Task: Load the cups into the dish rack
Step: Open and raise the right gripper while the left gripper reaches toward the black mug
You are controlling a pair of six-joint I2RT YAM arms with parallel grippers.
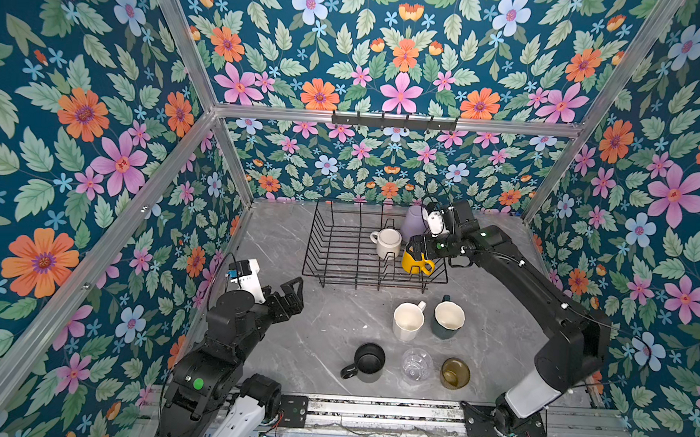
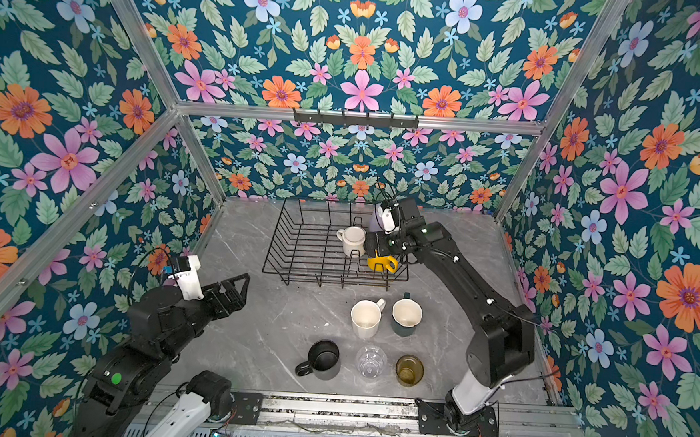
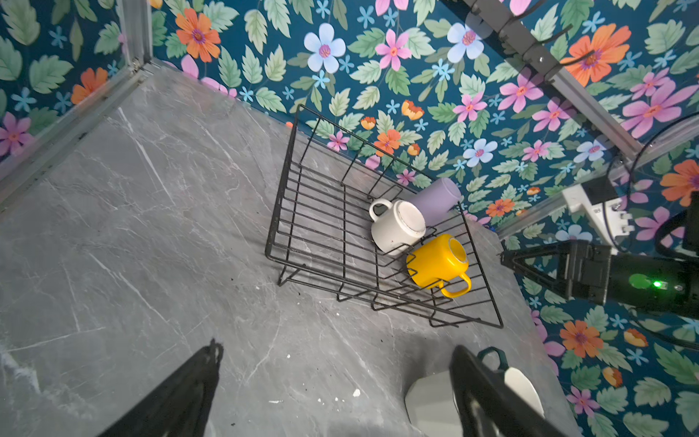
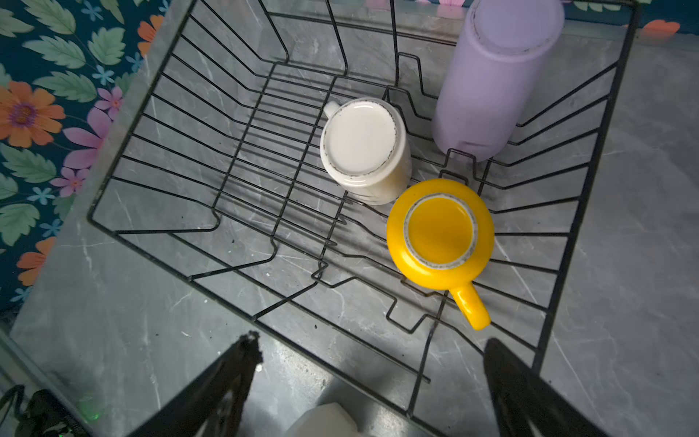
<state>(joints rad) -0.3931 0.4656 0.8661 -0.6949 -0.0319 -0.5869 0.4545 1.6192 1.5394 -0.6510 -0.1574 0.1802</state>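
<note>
Black mug (image 1: 369, 360): upright on the grey tabletop (image 1: 290, 349), lower middle of both top views, handle toward the lower left.
Clear glass (image 1: 416, 365): just right of the black mug, in the same near row.
Amber glass (image 1: 454, 373): right end of that row, mouth up.
Cream mug (image 1: 408, 321): upright behind the clear glass, between the near row and the rack.
Dark green mug (image 1: 448, 319): upright just right of the cream mug, pale inside showing.
Left gripper (image 1: 295, 297): left of centre, above bare tabletop and well apart from every cup; its jaws are spread wide with nothing between them, as the left wrist view shows (image 3: 336, 348).
Dish rack (image 1: 353, 276): centre of the frame, by the back wall.
Yellow mug (image 4: 440, 230): upside down in the rack's near right corner, handle toward the near rim.
White mug (image 4: 363, 147): upside down just beside the yellow mug, nearer the rack's middle.
Right gripper (image 1: 415, 252): over the rack's right side, above the yellow mug; jaws spread wide and gripping nothing (image 4: 370, 340).
Lilac tumbler (image 4: 488, 87): base up in the rack's far right corner.
</note>
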